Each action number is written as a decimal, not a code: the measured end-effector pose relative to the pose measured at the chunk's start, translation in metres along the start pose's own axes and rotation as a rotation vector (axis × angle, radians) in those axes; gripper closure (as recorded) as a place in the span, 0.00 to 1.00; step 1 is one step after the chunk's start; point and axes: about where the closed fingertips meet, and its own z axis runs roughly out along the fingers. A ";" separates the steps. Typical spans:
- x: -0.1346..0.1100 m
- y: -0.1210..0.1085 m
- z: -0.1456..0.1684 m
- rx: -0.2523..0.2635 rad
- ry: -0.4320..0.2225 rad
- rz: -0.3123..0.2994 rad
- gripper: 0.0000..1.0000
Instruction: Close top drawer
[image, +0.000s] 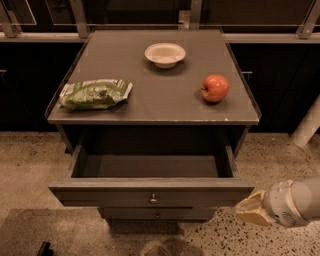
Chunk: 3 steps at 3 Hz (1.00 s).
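The end effector (251, 211), at the lower right edge of view, had a pale tan, wedge-shaped tip. Behind it sat a rounded off-white wrist housing (281, 204), joined to a smooth grey arm segment (310, 196).

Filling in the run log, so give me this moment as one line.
top drawer: open, nothing visible inside | gripper: beside drawer front's right corner | cabinet top: bowl, apple, green bag | closing: not yet done
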 end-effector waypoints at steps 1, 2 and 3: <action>0.021 -0.030 0.045 0.003 0.014 0.045 1.00; 0.021 -0.058 0.080 0.062 0.000 0.053 1.00; 0.020 -0.061 0.085 0.071 -0.010 0.054 1.00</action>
